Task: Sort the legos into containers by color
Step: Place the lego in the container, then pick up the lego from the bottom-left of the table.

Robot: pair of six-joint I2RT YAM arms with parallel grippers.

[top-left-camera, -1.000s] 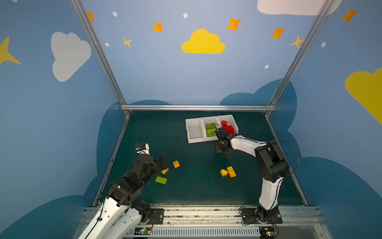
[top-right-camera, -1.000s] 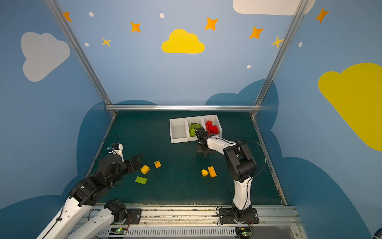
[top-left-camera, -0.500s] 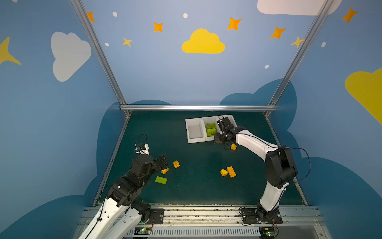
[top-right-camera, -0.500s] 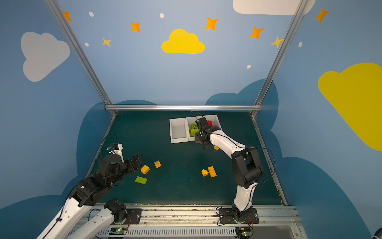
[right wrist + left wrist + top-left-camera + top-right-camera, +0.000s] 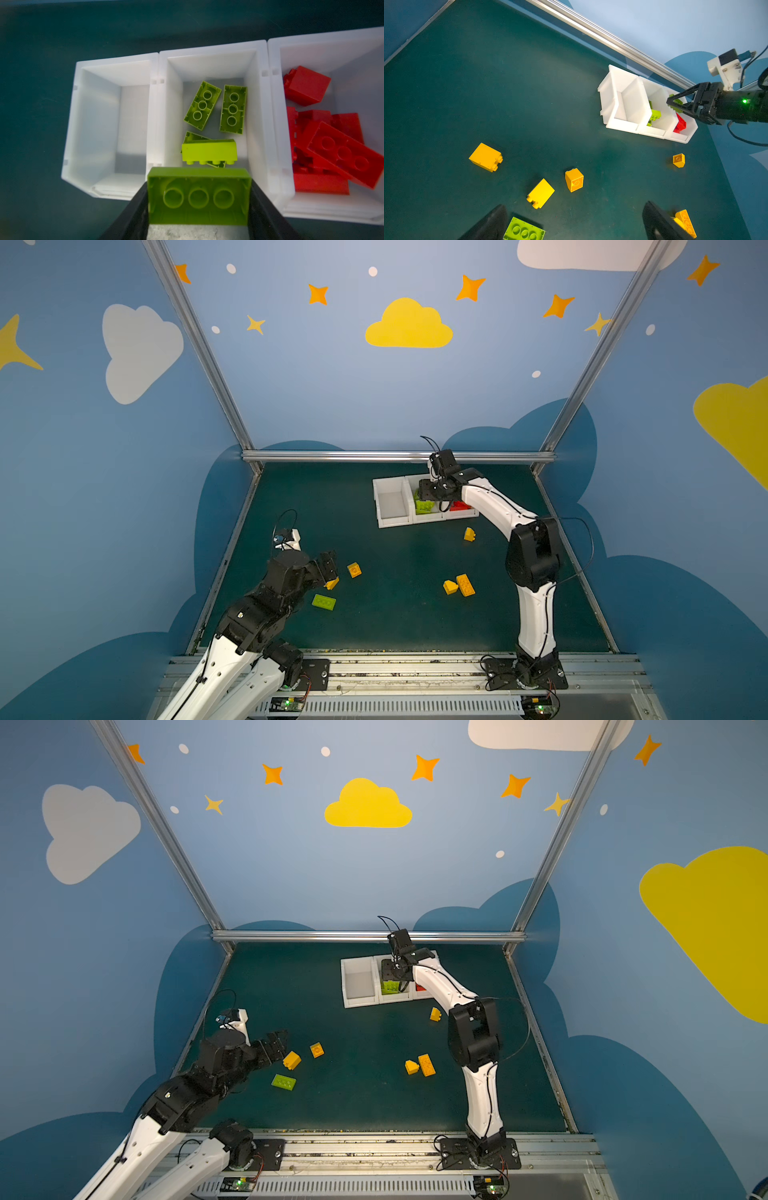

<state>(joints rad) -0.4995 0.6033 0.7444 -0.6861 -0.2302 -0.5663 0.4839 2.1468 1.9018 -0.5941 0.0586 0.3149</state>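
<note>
Jaws on the right arm (image 5: 494, 506) are clamped on a green brick (image 5: 198, 197), gripping it by its two ends with the hollow underside toward the wrist camera, at the lower centre of that frame. The brick hangs over the near end of the middle bin (image 5: 207, 48) and is not yet let go. In both top views this spot sits just below the frame's centre. Jaws on the left arm (image 5: 257, 614) stand wide apart with nothing between them, hovering over the tabletop (image 5: 395, 626) at the lower left of the top views.

Red looks finished. The red bin (image 5: 275, 124), at the right of the right wrist frame, holds a heap of red bricks (image 5: 342, 149), and no red shows anywhere on the tabletop. Green is nearly there. The middle bin already holds green bricks (image 5: 233, 109), three plainly and what seems a fourth tucked under one of them, and the held one only needs releasing.

One flat green brick (image 5: 323, 602) remains on the tabletop, just below the left arm's jaws in a top view. Yellow has not been started: the left bin (image 5: 116, 62) is empty, presumably kept for that colour. A single yellow brick (image 5: 469, 534) lies near the bins, and a pair of yellow bricks (image 5: 465, 585) lies side by side right of centre. Two more yellow bricks (image 5: 354, 570) lie beside the left jaws. The left wrist view shows a sixth yellow brick (image 5: 485, 157) at its left, hidden by the arm in the top views.
</note>
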